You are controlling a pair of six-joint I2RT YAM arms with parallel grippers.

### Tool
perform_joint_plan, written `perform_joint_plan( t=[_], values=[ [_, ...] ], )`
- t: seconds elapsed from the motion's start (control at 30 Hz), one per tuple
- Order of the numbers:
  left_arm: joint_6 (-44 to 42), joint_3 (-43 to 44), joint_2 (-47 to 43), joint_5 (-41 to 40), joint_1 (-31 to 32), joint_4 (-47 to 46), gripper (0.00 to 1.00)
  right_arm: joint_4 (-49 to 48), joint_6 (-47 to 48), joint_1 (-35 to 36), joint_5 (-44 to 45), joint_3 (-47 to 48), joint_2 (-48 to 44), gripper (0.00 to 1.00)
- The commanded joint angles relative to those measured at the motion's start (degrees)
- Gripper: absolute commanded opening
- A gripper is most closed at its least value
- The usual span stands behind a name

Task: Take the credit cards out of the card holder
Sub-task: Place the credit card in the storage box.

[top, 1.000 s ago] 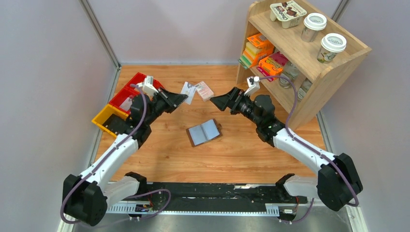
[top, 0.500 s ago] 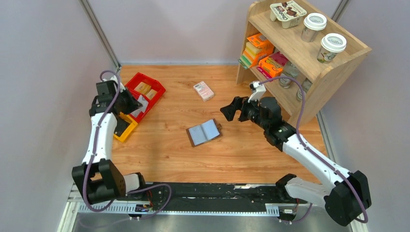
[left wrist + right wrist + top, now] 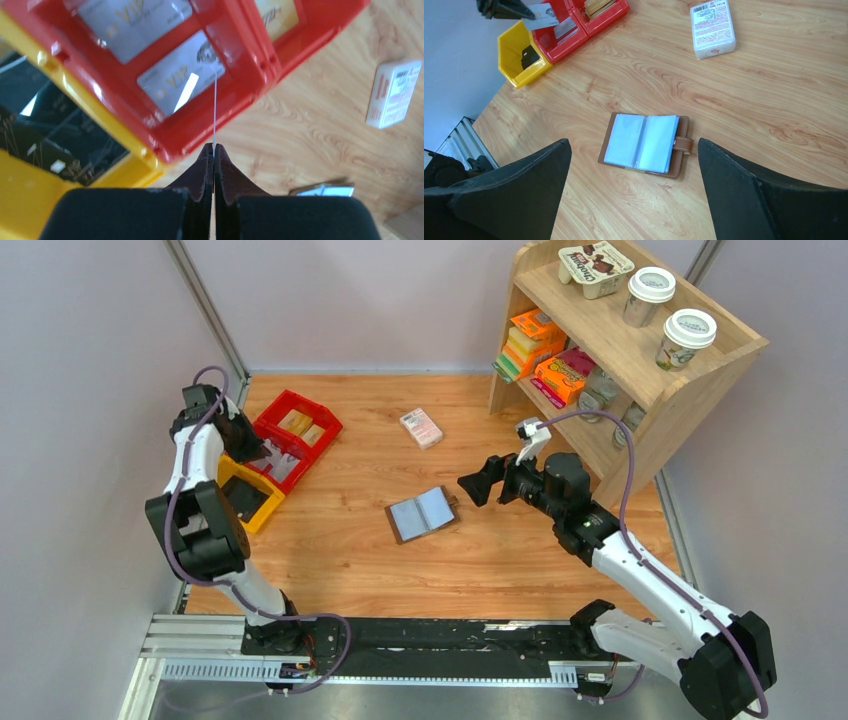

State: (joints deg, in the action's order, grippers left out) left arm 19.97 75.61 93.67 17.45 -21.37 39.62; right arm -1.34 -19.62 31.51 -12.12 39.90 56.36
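The card holder (image 3: 422, 512) lies open on the wooden table, brown leather with pale blue pockets (image 3: 644, 144) and a snap tab on its right. My right gripper (image 3: 634, 142) hovers above it, jaws wide apart with nothing between them, and shows in the top view too (image 3: 480, 480). My left gripper (image 3: 214, 150) is shut on a thin credit card (image 3: 215, 110), seen edge-on over the red bin (image 3: 230, 107). Two more credit cards (image 3: 180, 80) lie flat in that bin. In the right wrist view the held card (image 3: 541, 19) sticks out of the left gripper (image 3: 521, 12).
A yellow bin (image 3: 245, 498) sits against the red bin (image 3: 295, 435) at the far left. A pink-and-white box (image 3: 421, 427) lies behind the card holder. A wooden shelf (image 3: 640, 380) with packets and cups stands at the back right, close to the right arm.
The left arm has swung from the table's middle out to the red bin with the card in its grip. The right gripper has drawn back from the box toward the card holder.
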Motion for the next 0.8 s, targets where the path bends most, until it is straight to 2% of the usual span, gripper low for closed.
perform_joint_plan(
  t=[0.0,0.23,0.4,0.5,0.6,0.77],
  values=[
    [-0.72,8.22,7.39,1.61,-0.34,0.9,0.0,-2.79,1.6,-0.22,-1.24,0.27,-1.16,1.0],
    [3.41,12.8,15.66,9.34,-0.34,0.46,0.0,-2.61,2.48,-0.22,-0.45,0.09,-0.99,1.0],
    [4.12,14.82,19.88,10.41,-0.34,1.87,0.01,-2.87,2.57,-0.13,-0.8,0.18,-0.02,1.0],
    [4.2,15.62,21.12,10.41,-0.34,2.92,0.08,-2.96,2.57,-0.13,-1.24,0.35,0.68,1.0],
    [3.94,15.79,20.42,7.87,-0.34,3.54,0.21,-2.7,2.57,-0.22,-1.42,0.62,1.3,1.0],
    [2.45,15.97,17.25,4.08,-0.26,5.82,0.38,-2.61,3.18,-0.22,-2.55,1.32,2.26,1.0]
  ],
)
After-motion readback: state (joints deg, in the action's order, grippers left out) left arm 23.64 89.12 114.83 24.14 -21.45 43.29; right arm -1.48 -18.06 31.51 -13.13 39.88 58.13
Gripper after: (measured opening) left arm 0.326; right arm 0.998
